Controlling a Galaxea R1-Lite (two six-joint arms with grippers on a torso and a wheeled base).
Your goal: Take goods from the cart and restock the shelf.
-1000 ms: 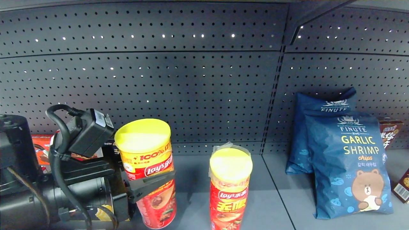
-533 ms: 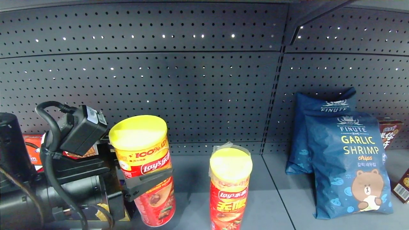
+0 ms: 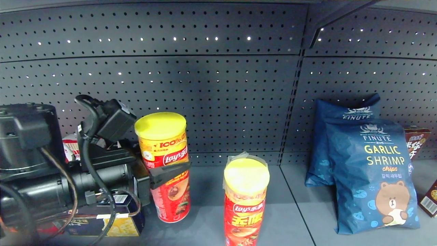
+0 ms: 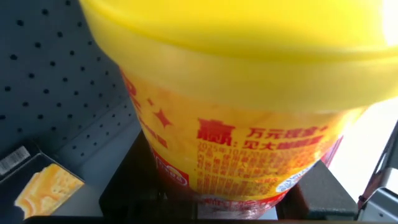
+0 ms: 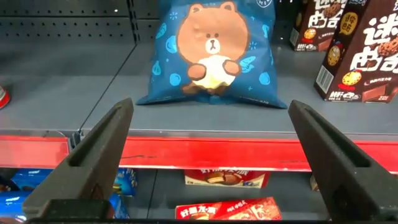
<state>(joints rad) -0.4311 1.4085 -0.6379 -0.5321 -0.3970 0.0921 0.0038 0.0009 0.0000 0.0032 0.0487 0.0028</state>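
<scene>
The chip can (image 3: pixel 164 150) is held upright at the left part of the shelf (image 3: pixel 208 218), well out from the perforated back panel (image 3: pixel 218 102). The left claw (image 3: pixel 169 174) is clamped around its middle. Whether its base already rests on the shelf cannot be told. The right claw (image 5: pixel 211 168) is held with its fingers wide apart, empty, low in front of the shelf edge before the blue snack bag (image 5: pixel 208 50).

Several faults may be expected. If the can is let go before its base is seated flat, it may tip, since the tube is tall and narrow. Its glossy printed wrap looks slick, so a slide within the grip is possible. The tube wall is probably thin card and could be dented by too hard a squeeze. A second chip can (image 3: pixel 246 198) stands just beside and nearer the front; it could be knocked over by a sideways sweep. The small box (image 3: pixel 126 222) lying under the arm could be pushed by the wrist.

Both cans are cylinders, red below and yellow above, capped with smooth yellow plastic lids; clear film shows around the second can's lid. The bags are soft, crinkled pillows. The shelf is matte grey metal.
</scene>
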